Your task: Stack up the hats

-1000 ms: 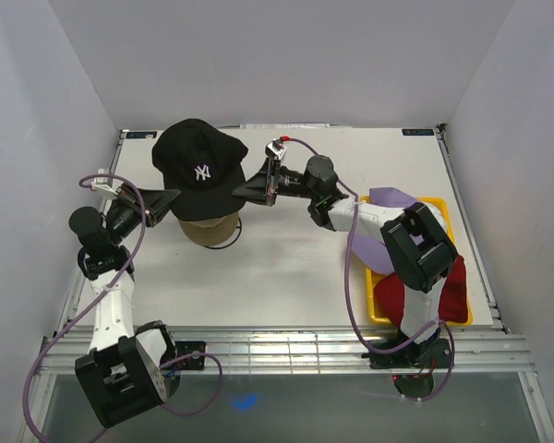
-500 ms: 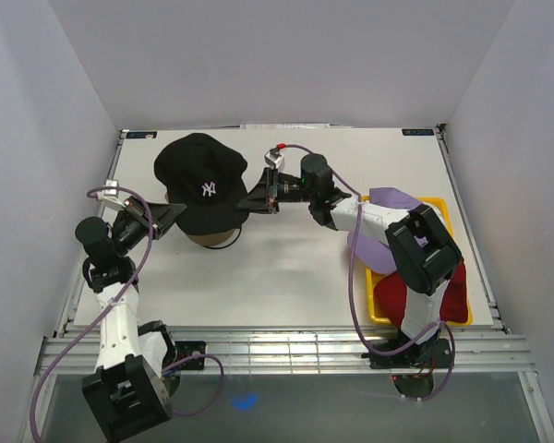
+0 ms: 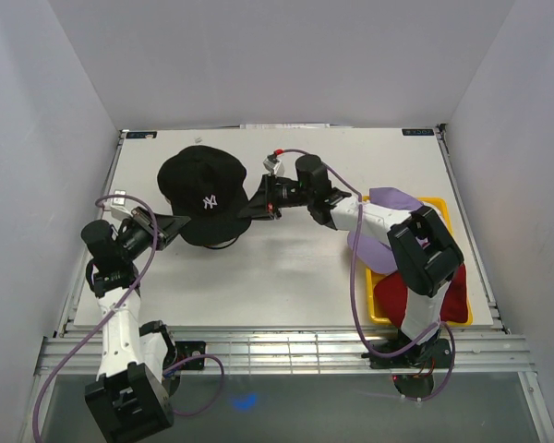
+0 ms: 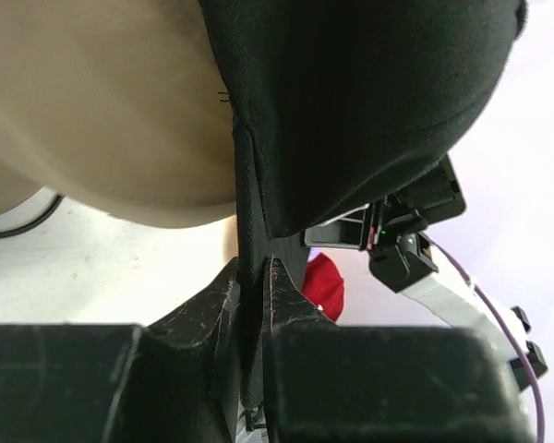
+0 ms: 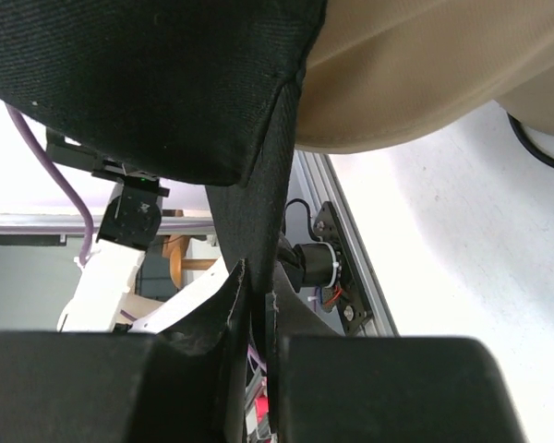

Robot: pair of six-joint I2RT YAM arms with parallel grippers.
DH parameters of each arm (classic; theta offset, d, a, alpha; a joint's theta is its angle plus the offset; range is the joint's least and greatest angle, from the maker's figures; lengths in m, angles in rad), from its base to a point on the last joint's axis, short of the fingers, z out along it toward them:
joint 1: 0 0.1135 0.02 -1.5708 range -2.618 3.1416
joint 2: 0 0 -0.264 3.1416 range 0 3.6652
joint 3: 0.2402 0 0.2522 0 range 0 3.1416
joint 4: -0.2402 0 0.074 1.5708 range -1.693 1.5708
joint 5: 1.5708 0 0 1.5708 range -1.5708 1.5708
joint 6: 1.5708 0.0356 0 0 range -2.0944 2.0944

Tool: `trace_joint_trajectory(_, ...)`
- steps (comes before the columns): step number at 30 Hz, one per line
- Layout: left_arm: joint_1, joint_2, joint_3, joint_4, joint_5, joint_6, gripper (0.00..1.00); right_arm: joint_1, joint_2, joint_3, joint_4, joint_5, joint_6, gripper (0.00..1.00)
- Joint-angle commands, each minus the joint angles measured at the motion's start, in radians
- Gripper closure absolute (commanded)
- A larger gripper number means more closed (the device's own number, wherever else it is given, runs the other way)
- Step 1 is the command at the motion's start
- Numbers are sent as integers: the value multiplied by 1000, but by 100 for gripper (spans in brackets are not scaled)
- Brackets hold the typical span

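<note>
— What else do we see?
— A yellow tray point(image 3: 440, 205) at the bench's point(image 3: 305, 263) right holds the lavender cap point(image 3: 389, 197) and dark red cap point(image 3: 454, 293).
— And the black cap point(image 3: 203, 192)?
— Over the tan cap point(image 4: 102, 111); our left hand point(image 4: 254, 273) and right hand point(image 5: 255, 277) clamp its rim from opposite sides.

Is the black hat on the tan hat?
Over it, covering it: the black hat covers the tan hat; left end effector and right end effector pinch its edge.
</note>
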Motion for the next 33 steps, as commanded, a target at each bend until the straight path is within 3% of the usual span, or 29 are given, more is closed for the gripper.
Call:
trace_joint_trajectory(1,-50,-39,36,-126,56,94,100,73,38,20,-54,41,-78,92)
trace_joint_trajectory(33,-48,64,-71,-344,-150,196,100,76,179,-26,-84,71,-104,92)
